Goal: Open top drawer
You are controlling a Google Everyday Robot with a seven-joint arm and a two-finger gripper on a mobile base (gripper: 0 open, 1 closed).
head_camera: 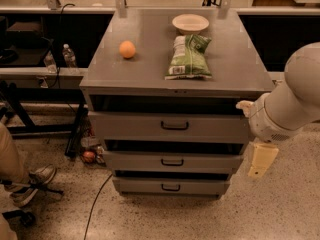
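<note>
The top drawer (135,127) is the widest grey front of the three-drawer cabinet, just under a dark gap below the cabinet top. Its black wire handle (175,126) sits at the centre of the front. My gripper (261,160) is a cream-coloured piece hanging below the white arm (295,101), off the cabinet's right front corner. It hangs at about the height of the middle drawer (172,161), to the right of and below the top handle, touching nothing.
On the cabinet top (150,69) lie an orange (127,49), a green bag (190,56) and a pale bowl (190,22). The bottom drawer (171,186) is narrowest. A person's leg and shoe (35,179) are at the left, with a cable (95,204) on the floor.
</note>
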